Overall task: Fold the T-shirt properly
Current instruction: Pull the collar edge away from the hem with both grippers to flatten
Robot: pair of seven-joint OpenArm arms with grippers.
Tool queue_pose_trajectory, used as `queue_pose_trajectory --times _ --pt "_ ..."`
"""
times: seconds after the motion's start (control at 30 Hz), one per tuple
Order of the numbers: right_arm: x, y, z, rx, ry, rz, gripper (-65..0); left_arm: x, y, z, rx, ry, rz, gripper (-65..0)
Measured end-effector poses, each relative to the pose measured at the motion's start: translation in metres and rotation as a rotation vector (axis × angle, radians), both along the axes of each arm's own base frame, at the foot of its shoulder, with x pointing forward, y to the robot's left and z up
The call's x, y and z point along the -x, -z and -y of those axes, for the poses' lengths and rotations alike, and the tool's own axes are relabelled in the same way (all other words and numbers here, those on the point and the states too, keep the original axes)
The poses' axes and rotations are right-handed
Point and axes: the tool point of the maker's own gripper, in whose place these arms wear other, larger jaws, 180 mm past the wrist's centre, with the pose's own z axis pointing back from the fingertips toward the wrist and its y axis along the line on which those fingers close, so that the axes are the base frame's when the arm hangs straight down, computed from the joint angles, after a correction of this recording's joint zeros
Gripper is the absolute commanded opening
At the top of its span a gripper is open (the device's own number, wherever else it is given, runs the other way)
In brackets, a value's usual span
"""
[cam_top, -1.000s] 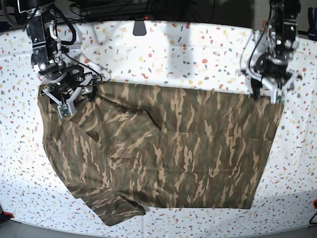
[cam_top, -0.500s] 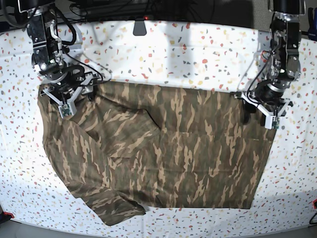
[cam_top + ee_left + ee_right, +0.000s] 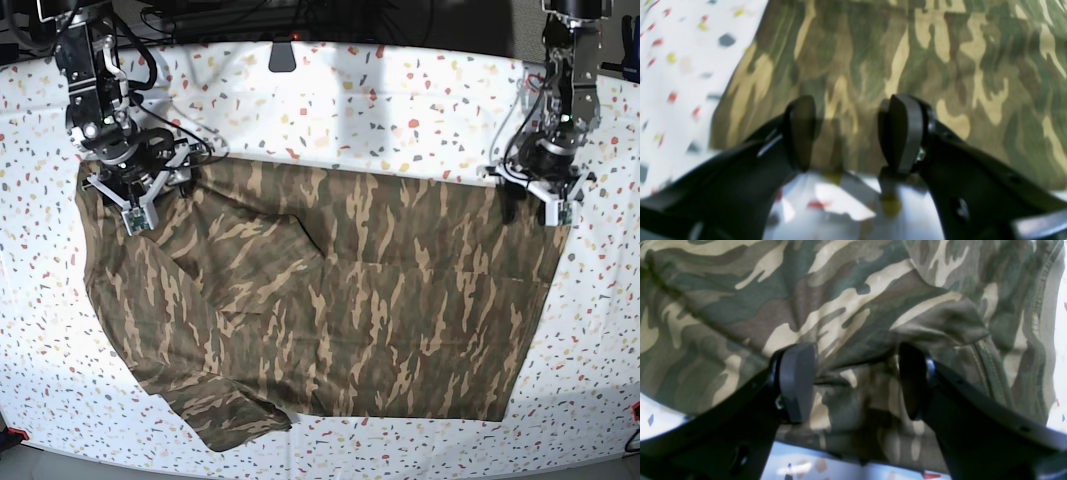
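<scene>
Camouflage T-shirt (image 3: pixel 330 310) spread on the speckled desk (image 3: pixel 400 100).
Brown, tan and olive cloth is seen lying mostly flat, creased near its middle. Left end effector (image 3: pixel 541 203) and right end effector (image 3: pixel 137 202) are held open over its far corners, nothing gripped.

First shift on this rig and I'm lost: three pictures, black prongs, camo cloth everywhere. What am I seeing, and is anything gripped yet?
The wide picture looks down on a speckled table with a camouflage T-shirt spread flat. Two robot arms stand at its far corners. The other two pictures come from cameras on the wrists, looking along the black fingers. The left gripper, on the wide picture's right, hangs open over the shirt's edge. The right gripper, on the wide picture's left, is open over bunched cloth near a stitched hem. Neither holds anything yet.
</scene>
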Motion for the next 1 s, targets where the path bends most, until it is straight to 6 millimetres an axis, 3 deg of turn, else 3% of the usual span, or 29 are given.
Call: queue_pose_trajectory --times 0.23,0.43,0.7,1.0 --pt "0.002 0.000 0.002 0.019 -0.006 -0.002 -25.6 0.027 0.000 -0.012 -0.030 0.035 -0.039 -30.9" --pt "0.006 0.003 0.002 0.019 -0.005 -0.013 -25.6 0.052 -0.003 -0.008 -0.048 0.064 -0.076 -30.9" --pt "0.027 0.007 0.007 0.014 -0.002 -0.017 -25.6 0.075 0.001 -0.005 -0.039 0.068 -0.090 -30.9" --pt "0.056 -0.008 0.041 0.054 0.081 -0.050 -25.6 0.125 -0.002 0.010 -0.032 0.107 -0.155 -30.9"
